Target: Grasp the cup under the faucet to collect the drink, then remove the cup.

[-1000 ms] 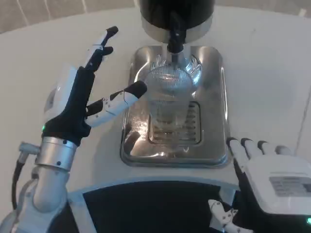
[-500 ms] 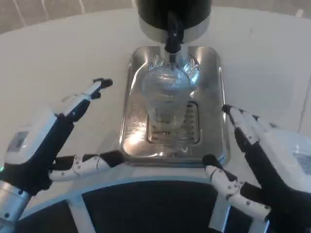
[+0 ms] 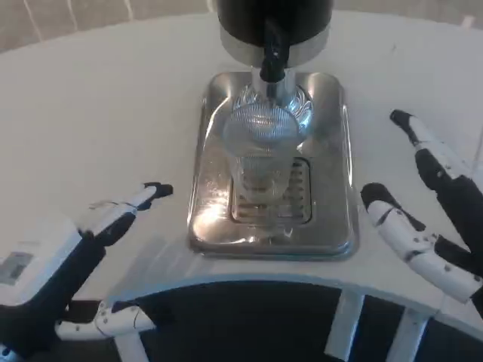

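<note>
Standing untouched under the faucet (image 3: 272, 56) on the drip tray (image 3: 332, 226), the cup (image 3: 262, 154) is now flanked by the withdrawn left hand (image 3: 56, 271) and the advanced right hand (image 3: 430, 204), both spread and empty, so the grasp is judged pending.

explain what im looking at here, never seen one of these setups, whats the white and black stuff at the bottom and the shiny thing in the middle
You are looking down from a camera on a humanoid robot's head or chest at a white table. The white and black shapes are its two hands: the left hand at lower left, the right hand at lower right. Both have fingers spread and hold nothing. The shiny thing is a metal drip tray with a slotted grate. On it stands a clear ribbed cup, directly below the black faucet of a dark drink dispenser at the top. Neither hand touches the cup. The robot's job is to grasp that cup, collect the drink, then take it away.
</note>
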